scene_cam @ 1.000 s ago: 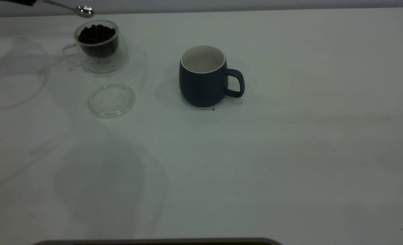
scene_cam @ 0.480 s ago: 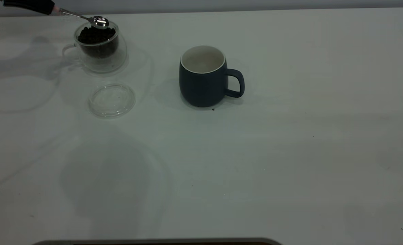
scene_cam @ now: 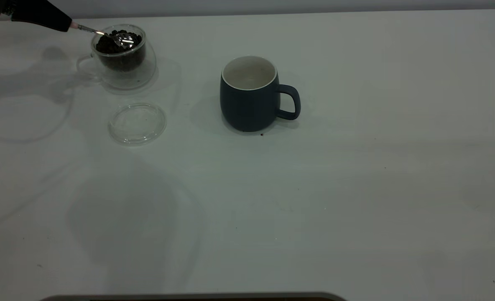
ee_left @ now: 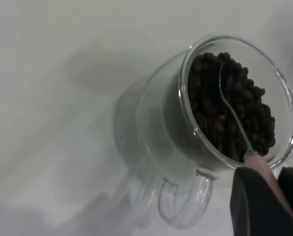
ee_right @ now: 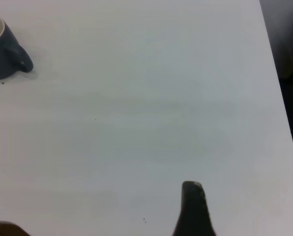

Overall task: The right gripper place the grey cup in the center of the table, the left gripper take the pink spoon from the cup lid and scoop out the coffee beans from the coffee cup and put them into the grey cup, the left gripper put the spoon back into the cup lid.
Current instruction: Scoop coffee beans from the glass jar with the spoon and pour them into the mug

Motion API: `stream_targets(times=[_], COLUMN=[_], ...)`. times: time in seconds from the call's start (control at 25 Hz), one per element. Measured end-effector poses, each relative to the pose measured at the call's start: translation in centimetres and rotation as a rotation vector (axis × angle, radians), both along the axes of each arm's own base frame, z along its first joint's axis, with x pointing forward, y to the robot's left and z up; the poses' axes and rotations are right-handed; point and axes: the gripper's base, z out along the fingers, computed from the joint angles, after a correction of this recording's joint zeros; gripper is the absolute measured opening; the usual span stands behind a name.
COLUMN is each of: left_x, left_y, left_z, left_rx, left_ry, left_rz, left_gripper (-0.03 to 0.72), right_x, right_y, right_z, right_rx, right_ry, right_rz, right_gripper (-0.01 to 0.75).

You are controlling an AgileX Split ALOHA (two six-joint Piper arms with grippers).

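Pink spoon (scene_cam: pixel 105 35) clamped at its handle in the left gripper (scene_cam: pixel 65 23), bowl dipped into the coffee beans (ee_left: pixel 232 105) of the glass coffee cup (scene_cam: pixel 120 56) at the table's (scene_cam: pixel 356 188) far left. Slim metal shaft, pink grip end. Jaws closed narrow on the handle. Cup lid (scene_cam: pixel 137 123) lying bare just in front. Grey cup (scene_cam: pixel 251 94) upright near centre. Right gripper (ee_right: pixel 195 209) off to the side, jaw state impossible to tell.

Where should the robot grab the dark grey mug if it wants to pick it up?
Probably by the loop handle of the dark grey mug with the white inside. It sticks out toward the right arm's side with bare table beside it, so coming in from that side looks easiest. The round body seems wide for the fingers.
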Motion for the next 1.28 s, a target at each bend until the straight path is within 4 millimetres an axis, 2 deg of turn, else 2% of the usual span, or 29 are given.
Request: stream_targets(times=[0.4, 0.72, 1.28], left_x=[-0.01, -0.23, -0.12], left_y=[0.0, 0.21, 0.06], left_z=[-0.09, -0.68, -0.62], left_rx=[-0.026, -0.017, -0.111], left_ry=[0.086, 0.217, 0.436], left_rz=[0.079, 0.175, 0.395], left_gripper=[0.115, 0.115, 0.115], right_x=[0.0, 0.0, 0.0], right_y=[0.0, 0.0, 0.0], right_z=[0.0, 0.0, 0.0], right_rx=[0.0, 0.0, 0.0], right_ry=[0.0, 0.0, 0.0], right_rz=[0.0, 0.0, 0.0], right_gripper=[0.591, 0.591, 0.591])
